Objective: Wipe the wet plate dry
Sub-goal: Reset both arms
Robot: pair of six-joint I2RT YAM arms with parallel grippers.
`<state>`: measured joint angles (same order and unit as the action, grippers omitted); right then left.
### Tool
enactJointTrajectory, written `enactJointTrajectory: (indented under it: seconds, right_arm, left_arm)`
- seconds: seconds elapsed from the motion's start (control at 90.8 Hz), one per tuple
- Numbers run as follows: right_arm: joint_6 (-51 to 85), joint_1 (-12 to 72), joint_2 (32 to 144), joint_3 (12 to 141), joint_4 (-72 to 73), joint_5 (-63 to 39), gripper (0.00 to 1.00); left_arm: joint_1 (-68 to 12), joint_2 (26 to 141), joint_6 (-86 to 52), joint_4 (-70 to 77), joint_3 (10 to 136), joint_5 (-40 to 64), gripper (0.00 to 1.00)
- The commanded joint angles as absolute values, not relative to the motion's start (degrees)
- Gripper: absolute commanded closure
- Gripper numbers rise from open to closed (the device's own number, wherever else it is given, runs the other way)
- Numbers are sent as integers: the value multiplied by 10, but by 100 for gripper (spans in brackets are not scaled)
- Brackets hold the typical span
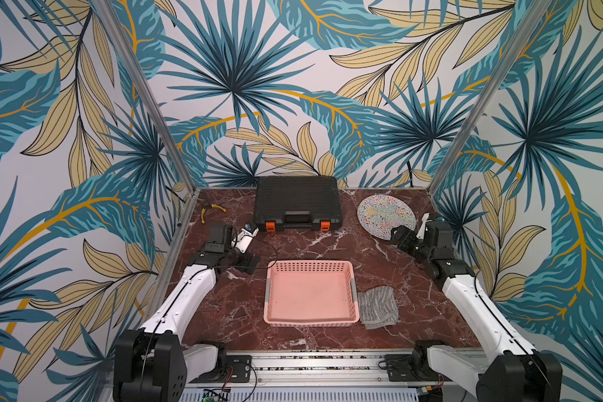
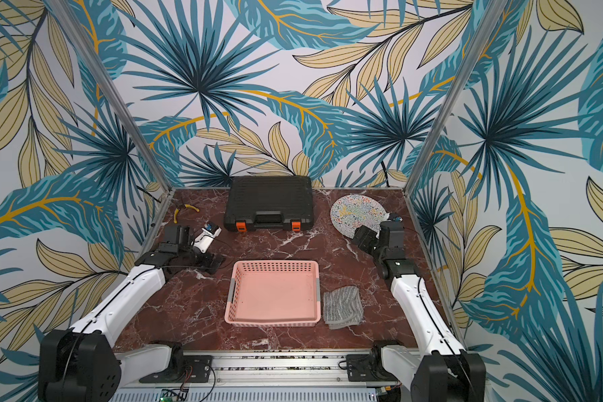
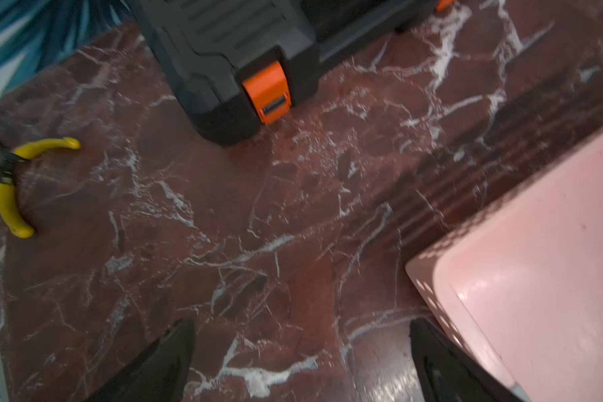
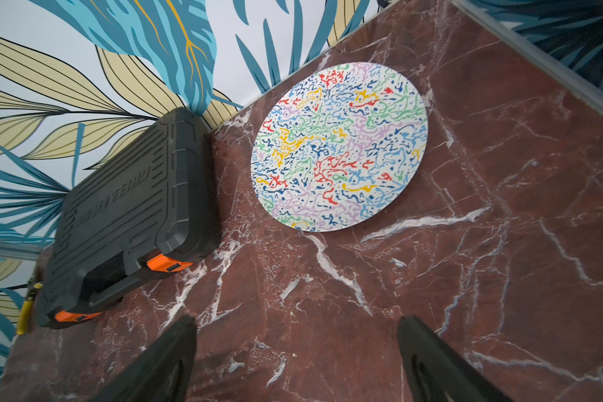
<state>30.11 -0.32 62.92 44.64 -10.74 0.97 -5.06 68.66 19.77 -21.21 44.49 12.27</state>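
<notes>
The round plate (image 1: 380, 214) (image 2: 355, 212), white with a multicoloured squiggle pattern, lies flat at the back right of the red marble table. In the right wrist view the plate (image 4: 338, 146) is whole and uncovered. My right gripper (image 1: 399, 236) (image 4: 296, 318) hovers just in front of the plate, open and empty, over bare marble. A folded grey striped cloth (image 1: 378, 308) (image 2: 342, 308) lies right of the pink basket. My left gripper (image 1: 249, 264) (image 3: 300, 323) is open and empty above the marble, beside the basket's back left corner.
A pink perforated basket (image 1: 310, 268) (image 3: 536, 261) stands empty in the table's middle. A shut black tool case (image 1: 296, 202) (image 4: 129, 215) with orange latches sits at the back centre. Yellow-handled pliers (image 1: 211, 209) (image 3: 7, 205) lie at the back left. Metal frame posts edge the table.
</notes>
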Motion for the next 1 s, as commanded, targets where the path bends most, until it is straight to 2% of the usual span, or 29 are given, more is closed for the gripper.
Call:
enactJointTrajectory:
  seconds: [0.0,0.297,0.352,0.485,0.606,0.672,0.804,0.991]
  right_arm:
    - [269,-3,608,415,-54,51,1]
    - [164,-2,582,336,66,94,0]
    - [135,-2,592,315,89,113,0]
    - [93,-2,629,275,171,122,0]
    - [81,-2,666,229,306,120,0]
    - [68,-2,704,213,384,125,0]
    - [49,-3,786,214,461,124,0]
    - [37,-1,856,226,498,96,0]
  left_arm:
    - [-47,679,131,9,379,115,0]
    - [-36,791,99,404,234,96,0]
    - [-36,809,100,410,232,92,0]
    - [-26,891,68,604,181,54,0]
    - [-26,866,59,477,223,22,0]
    - [-26,870,41,481,228,-15,0]
    - [-27,869,40,468,234,-21,0]
    - [-30,869,42,468,234,-25,0]
